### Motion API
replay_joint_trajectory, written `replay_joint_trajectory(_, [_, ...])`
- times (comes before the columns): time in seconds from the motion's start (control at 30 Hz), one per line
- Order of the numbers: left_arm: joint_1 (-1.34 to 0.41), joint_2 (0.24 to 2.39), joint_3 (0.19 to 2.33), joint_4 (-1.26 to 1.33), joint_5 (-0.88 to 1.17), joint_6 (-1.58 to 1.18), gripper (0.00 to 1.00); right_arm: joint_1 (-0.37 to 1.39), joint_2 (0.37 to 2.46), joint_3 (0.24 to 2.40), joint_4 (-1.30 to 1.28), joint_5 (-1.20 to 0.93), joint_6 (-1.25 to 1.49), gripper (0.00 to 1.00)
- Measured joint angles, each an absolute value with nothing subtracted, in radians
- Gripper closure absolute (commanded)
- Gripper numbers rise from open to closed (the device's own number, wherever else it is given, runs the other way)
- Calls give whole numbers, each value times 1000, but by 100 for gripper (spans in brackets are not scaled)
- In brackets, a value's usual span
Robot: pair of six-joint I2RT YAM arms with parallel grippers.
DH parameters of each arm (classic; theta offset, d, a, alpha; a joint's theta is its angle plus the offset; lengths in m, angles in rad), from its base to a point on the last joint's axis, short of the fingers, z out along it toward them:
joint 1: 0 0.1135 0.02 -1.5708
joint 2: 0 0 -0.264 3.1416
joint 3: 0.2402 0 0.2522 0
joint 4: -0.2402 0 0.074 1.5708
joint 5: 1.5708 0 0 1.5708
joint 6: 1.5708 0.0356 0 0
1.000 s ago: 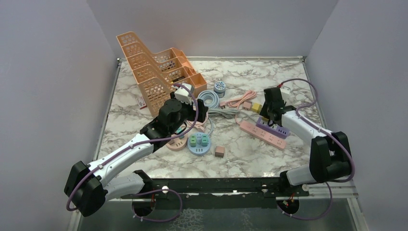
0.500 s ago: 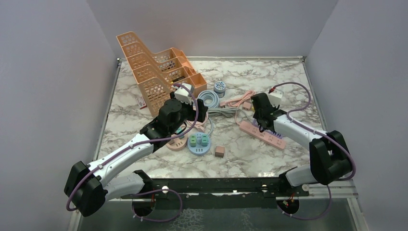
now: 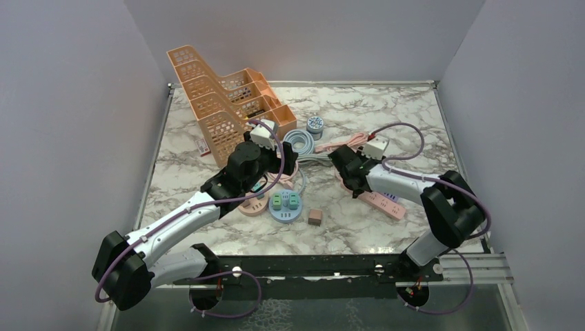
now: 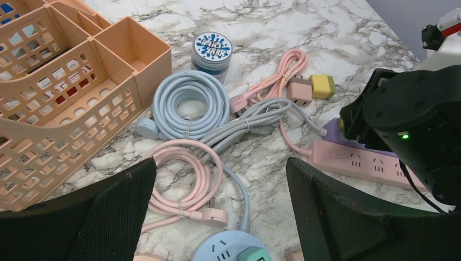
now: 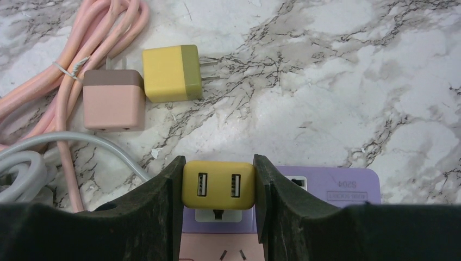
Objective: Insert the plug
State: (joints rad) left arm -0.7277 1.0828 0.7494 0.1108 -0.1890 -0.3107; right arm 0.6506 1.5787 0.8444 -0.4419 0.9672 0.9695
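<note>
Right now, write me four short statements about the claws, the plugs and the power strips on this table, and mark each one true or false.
1. The right claw is shut on a yellow charger with two USB ports. True.
2. The left claw is shut on the coiled pink cable. False: the left claw is open and empty, hanging above that cable.
3. A second yellow plug lies loose on the marble table beside a pink cube adapter. True.
4. The purple power strip lies far from the right claw. False: it sits right under the held charger.
</note>
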Motion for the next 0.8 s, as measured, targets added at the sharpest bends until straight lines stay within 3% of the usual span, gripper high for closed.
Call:
replay_joint_trajectory(0.2, [-728,1077,749,110,-194,-308,9,680,1654,897,-520,1043,1088,97])
replay_joint_trajectory(0.4, [-728,1068,749,111,-209,-300,9,682,1650,867,-513,1058,1155,84])
replay_joint_trajectory(0.8, [-728,1068,749,111,-212,-298,9,681,1576,761,-362,1055,1189,83])
